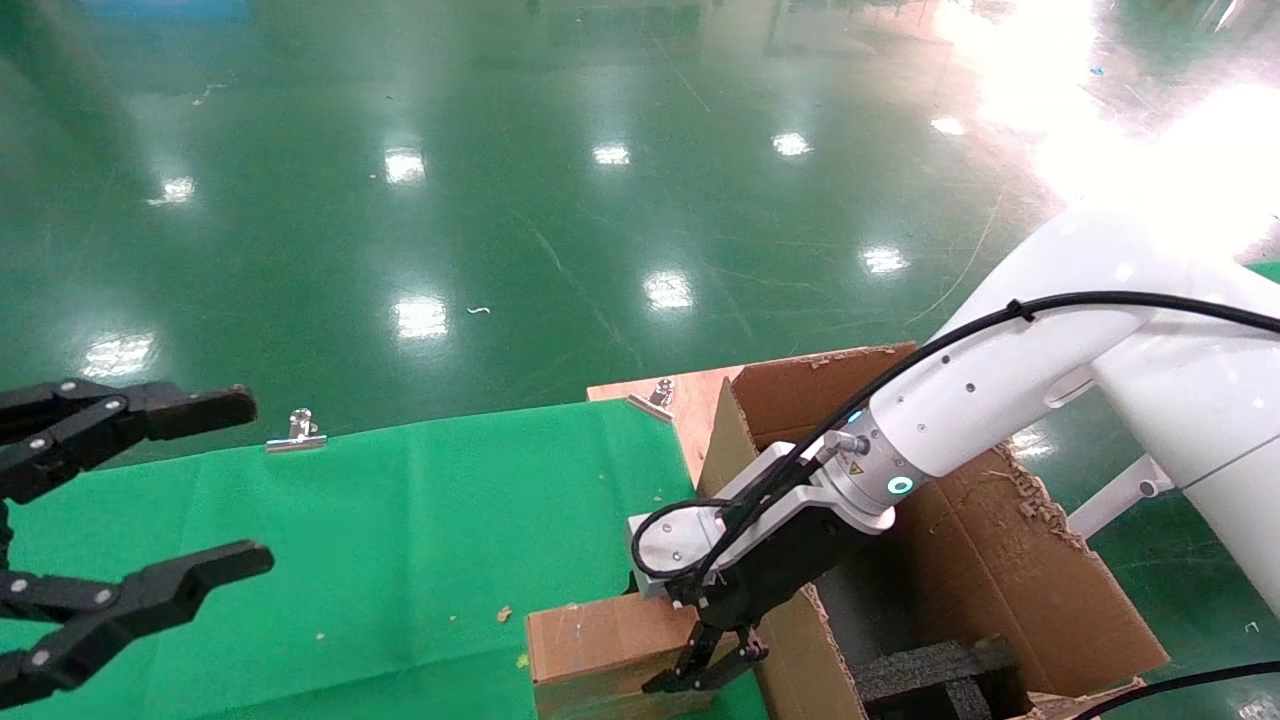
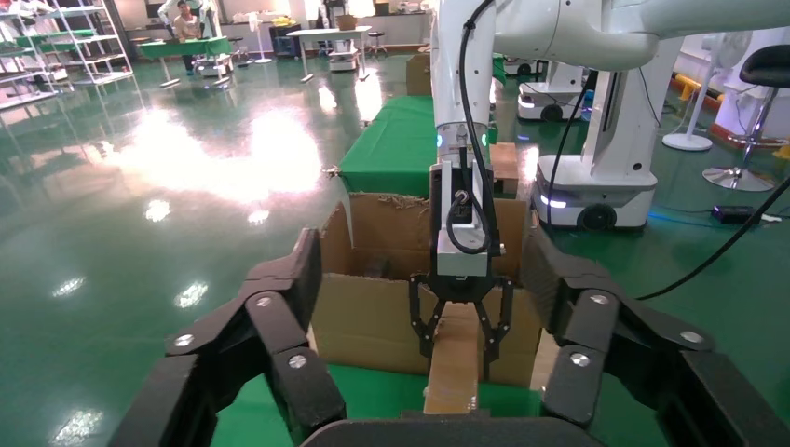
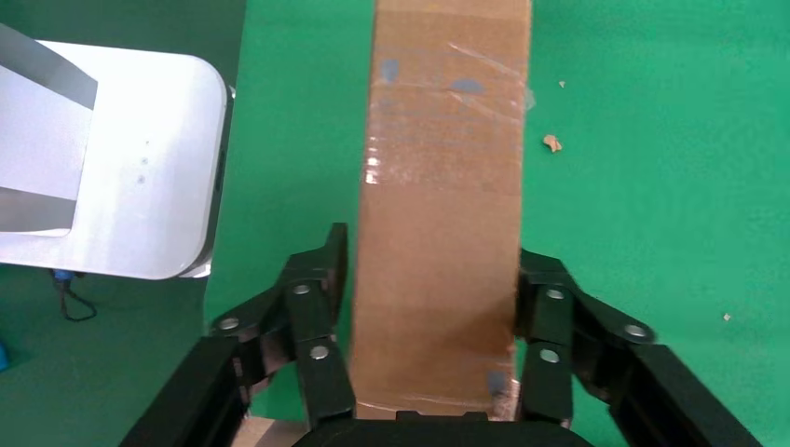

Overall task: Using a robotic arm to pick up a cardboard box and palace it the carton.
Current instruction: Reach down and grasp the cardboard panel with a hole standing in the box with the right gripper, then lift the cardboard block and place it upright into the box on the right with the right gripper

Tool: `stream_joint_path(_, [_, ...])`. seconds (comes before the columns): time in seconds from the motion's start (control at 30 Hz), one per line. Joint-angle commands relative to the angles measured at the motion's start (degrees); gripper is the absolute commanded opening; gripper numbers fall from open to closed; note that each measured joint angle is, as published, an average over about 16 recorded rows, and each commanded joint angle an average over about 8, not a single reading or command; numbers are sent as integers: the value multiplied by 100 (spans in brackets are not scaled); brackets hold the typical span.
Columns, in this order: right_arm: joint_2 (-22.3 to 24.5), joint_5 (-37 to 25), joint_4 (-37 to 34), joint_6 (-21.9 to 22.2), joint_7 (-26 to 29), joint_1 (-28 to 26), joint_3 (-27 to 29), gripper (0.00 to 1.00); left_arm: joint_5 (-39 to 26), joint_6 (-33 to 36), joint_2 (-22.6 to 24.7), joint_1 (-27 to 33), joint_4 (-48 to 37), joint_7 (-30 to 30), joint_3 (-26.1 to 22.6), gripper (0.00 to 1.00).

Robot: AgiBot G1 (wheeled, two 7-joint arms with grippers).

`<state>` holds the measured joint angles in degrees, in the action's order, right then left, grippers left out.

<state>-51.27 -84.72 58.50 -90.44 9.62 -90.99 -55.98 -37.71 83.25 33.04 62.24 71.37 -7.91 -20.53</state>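
Straddling the cardboard box (image 3: 438, 214), right gripper (image 1: 708, 665) has a finger (image 3: 317, 317) on each side, closing on it. Box stands on edge on green cloth (image 1: 400, 540), just beside the carton (image 1: 1010, 560). Left gripper (image 1: 140, 500) hovers w/ fingers spread, well apart.

Cardboard box (image 1: 600, 645) lies left of carton (image 1: 960, 560).

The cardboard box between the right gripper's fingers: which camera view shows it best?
The right wrist view: the cardboard box fills the frame between the right gripper fingers, tape visible. The head view shows it partly hidden at the bottom edge; the left wrist view shows it edge-on and far off.
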Motion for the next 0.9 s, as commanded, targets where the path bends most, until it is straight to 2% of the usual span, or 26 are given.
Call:
stream_joint_path(0.03, [2,0,3,0,2,3,4,0,0,0,0,0,0,0,0,100])
stream_joint_path(0.57, [18,106,13,41,-5,-74,-4,0,-1,0,0,0,0,0,0,100])
stream_joint_path(0.73, [52,357,-57,-3,-52,-427,-14,0,-1,0,0,0,0,0,0,100])
stream_joint_path(0.9, [105,603,-131,-61,-151,-1072,-148,0,-1,0,0,0,0,0,0,100])
